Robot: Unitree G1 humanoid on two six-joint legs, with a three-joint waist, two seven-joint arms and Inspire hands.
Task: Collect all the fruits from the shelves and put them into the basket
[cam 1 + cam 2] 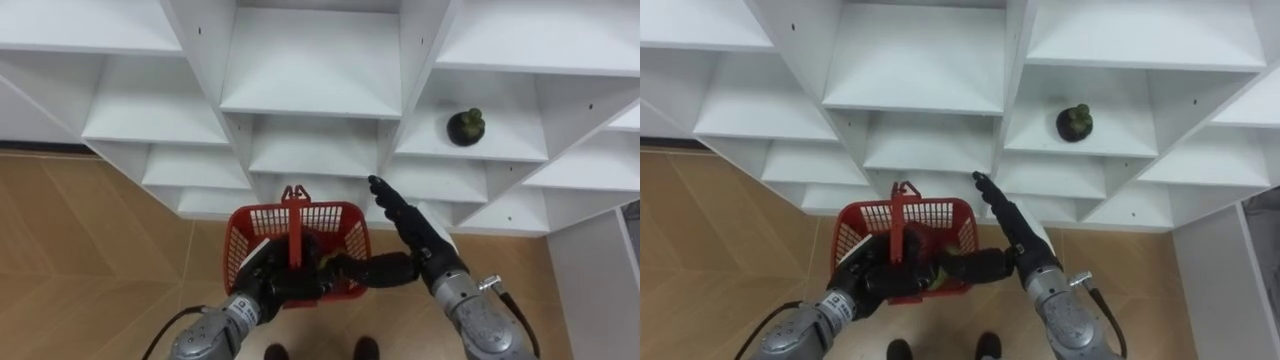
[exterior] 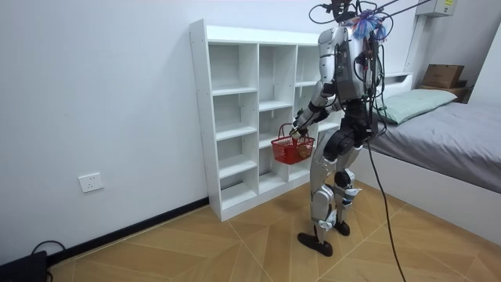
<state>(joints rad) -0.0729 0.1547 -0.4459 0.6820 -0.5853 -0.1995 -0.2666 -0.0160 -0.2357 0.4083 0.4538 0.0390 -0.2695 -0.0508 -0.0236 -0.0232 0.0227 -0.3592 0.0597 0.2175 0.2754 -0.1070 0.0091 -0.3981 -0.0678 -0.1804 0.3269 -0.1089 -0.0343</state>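
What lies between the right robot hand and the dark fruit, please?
Only bare white shelf boards separate the right robot hand from the dark fruit, in both eye views.

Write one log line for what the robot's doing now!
left robot hand: holding red basket | right robot hand: open | dark fruit: on shelf

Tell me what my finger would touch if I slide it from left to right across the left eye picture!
First the red basket, then the right hand, then the dark round fruit.
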